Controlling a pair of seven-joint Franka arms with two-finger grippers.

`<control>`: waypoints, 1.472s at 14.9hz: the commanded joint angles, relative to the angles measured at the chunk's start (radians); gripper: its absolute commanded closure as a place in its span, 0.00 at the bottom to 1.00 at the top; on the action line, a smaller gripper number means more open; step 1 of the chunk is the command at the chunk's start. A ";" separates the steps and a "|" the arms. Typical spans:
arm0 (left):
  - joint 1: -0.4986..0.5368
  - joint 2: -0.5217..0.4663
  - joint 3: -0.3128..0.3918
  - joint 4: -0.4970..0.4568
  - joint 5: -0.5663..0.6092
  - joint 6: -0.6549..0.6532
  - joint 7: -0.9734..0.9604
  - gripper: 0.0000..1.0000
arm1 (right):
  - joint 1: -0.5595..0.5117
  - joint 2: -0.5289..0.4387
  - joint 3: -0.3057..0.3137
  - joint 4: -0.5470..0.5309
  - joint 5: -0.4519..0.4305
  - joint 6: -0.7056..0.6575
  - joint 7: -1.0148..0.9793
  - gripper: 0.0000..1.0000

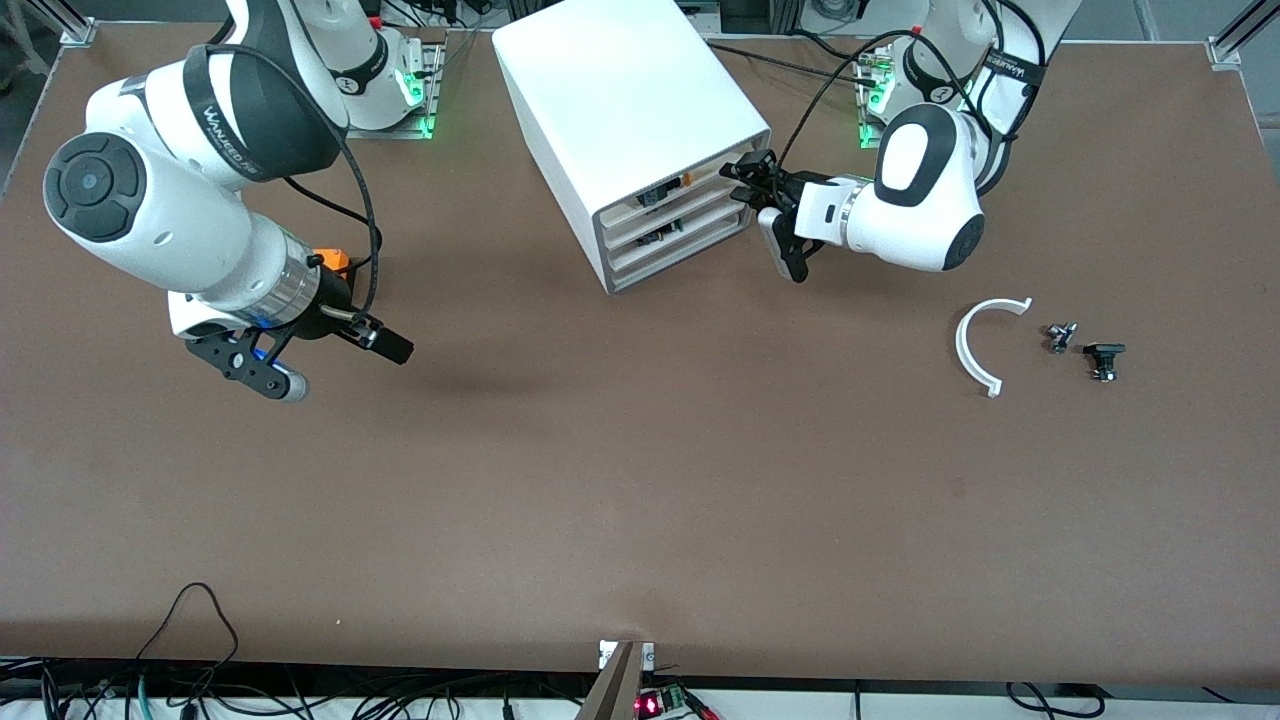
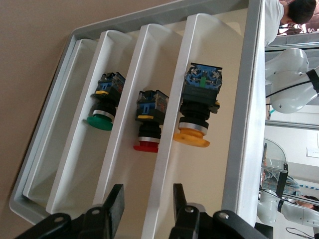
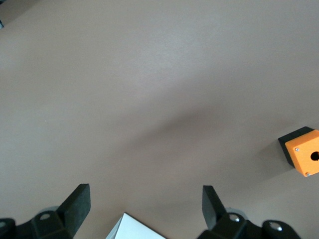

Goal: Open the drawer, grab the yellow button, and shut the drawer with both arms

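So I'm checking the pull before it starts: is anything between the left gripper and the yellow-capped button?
The left gripper, fingers open, sits at the front edge of the top drawer. The button lies inside that drawer, whose front edge stands between them. The right gripper moves over the table.

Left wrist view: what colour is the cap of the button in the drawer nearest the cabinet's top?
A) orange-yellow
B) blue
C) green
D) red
A: the button with the orange-yellow cap lies in the drawer next to the cabinet's top panel; the red-capped and green-capped ones sit in the two drawers below.
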 commanded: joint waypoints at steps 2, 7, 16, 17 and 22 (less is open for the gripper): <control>0.005 -0.041 -0.027 -0.038 -0.031 0.014 0.035 0.43 | 0.033 0.064 -0.004 0.148 0.014 -0.086 0.101 0.01; 0.004 -0.036 -0.029 -0.040 -0.031 0.015 0.076 0.49 | 0.071 0.107 -0.004 0.237 0.012 -0.104 0.189 0.01; 0.005 -0.036 -0.075 -0.052 -0.031 0.089 0.085 0.52 | 0.113 0.169 -0.005 0.334 0.011 -0.118 0.304 0.01; 0.005 -0.036 -0.079 -0.052 -0.031 0.089 0.085 0.54 | 0.119 0.172 -0.005 0.339 0.011 -0.118 0.316 0.01; 0.024 -0.029 -0.078 -0.053 -0.031 0.075 0.171 1.00 | 0.128 0.181 -0.004 0.360 0.012 -0.117 0.358 0.01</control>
